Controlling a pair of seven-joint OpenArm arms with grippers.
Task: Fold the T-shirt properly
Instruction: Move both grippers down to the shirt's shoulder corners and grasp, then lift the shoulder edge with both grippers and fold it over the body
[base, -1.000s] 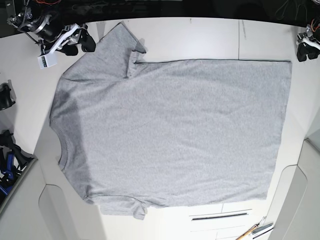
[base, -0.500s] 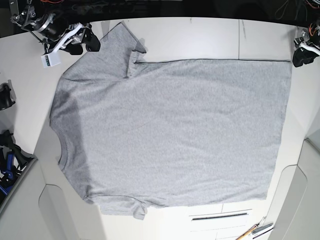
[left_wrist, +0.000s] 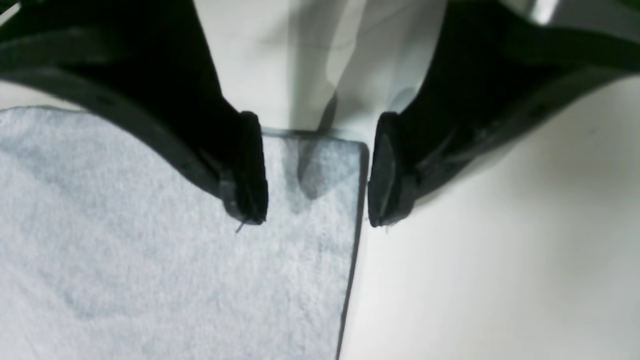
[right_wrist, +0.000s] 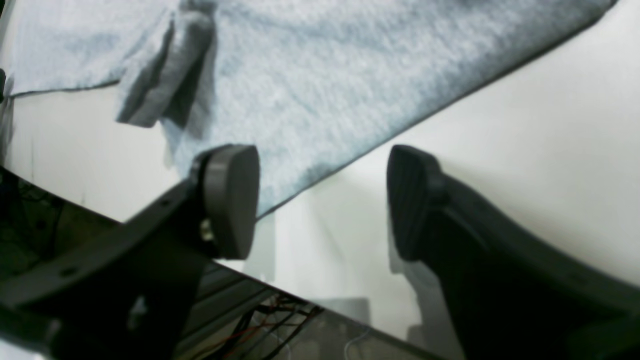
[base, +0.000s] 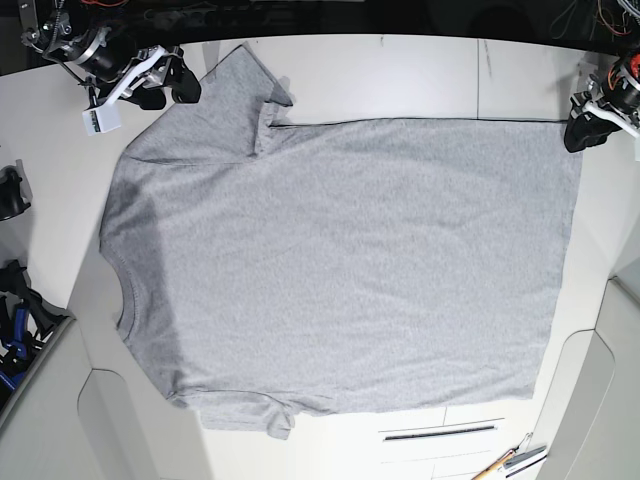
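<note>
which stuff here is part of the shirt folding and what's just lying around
Part of the job:
- T-shirt, spread flat on the table
- left gripper, fingers open at the hem corner
- right gripper, fingers open by the sleeve

Just lying about:
- pencil-like tools at the table's lower edge
- blue clamp at the side

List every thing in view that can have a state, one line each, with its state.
T-shirt: spread flat on the table, plain side up, unfolded, upper sleeve edge curled over.
left gripper: open, jaws straddling the shirt's hem corner, gripping nothing.
right gripper: open, beside the sleeve edge, holding nothing.
table: white, bearing the shirt.
</note>
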